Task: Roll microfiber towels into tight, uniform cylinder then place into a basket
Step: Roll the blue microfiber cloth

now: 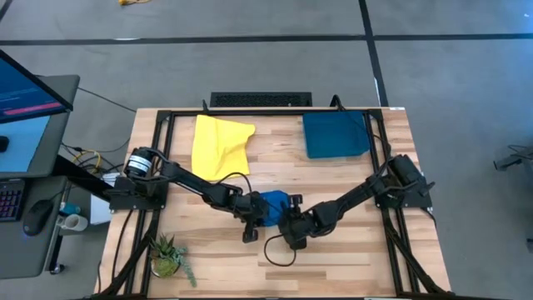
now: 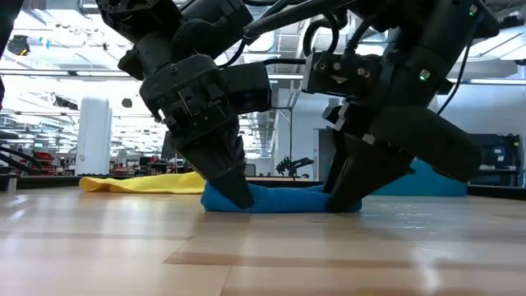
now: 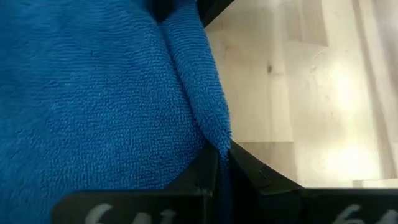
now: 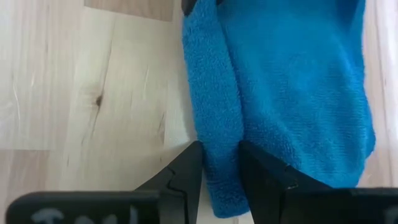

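- Both grippers pinch the blue towel's edge: left gripper (image 1: pixel 249 218) clenched tight, right gripper (image 1: pixel 293 223) clamped on a thicker fold.
- Rolling step on blue towel (image 1: pixel 273 207); next I judge I must turn the edge over evenly.

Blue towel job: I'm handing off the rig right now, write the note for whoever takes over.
Left gripper: shut on the blue towel edge.
Right gripper: part open on the blue towel's opposite end.
Blue towel lies bunched at mid-table, no tight roll yet.
Yellow towel lies unrolled at the far left.
Basket, far right, holds no towel.
Left: roll both towels, place both in basket.
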You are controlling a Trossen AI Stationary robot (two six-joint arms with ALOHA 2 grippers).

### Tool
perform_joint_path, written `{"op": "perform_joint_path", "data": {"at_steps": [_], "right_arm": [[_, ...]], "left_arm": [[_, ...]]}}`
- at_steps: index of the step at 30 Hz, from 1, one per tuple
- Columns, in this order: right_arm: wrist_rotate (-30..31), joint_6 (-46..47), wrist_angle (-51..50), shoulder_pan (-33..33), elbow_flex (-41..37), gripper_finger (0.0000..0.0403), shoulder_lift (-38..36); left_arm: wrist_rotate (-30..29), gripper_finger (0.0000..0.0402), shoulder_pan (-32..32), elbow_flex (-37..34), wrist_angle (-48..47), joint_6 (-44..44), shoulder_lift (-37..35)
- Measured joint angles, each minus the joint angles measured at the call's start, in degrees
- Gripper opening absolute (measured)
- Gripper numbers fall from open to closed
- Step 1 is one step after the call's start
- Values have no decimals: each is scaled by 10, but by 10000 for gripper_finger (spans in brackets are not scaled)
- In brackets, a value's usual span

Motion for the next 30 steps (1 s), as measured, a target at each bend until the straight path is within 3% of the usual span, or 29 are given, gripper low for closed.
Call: {"op": "perform_joint_path", "data": {"at_steps": [6,11,23,30], "right_arm": [[-38,16,-2,-9,0,116,0],[-39,16,-2,-13,-1,104,1],[-44,27,6,-20,-1,102,2],[-44,27,7,-20,-2,102,2]], "left_arm": [[-67,6,-1,-1,-29,38,-18],[-77,17,-1,-1,-47,38,-24],[-26,152,2,0,-66,60,-25],[-22,185,-2,1,-81,63,-31]]}}
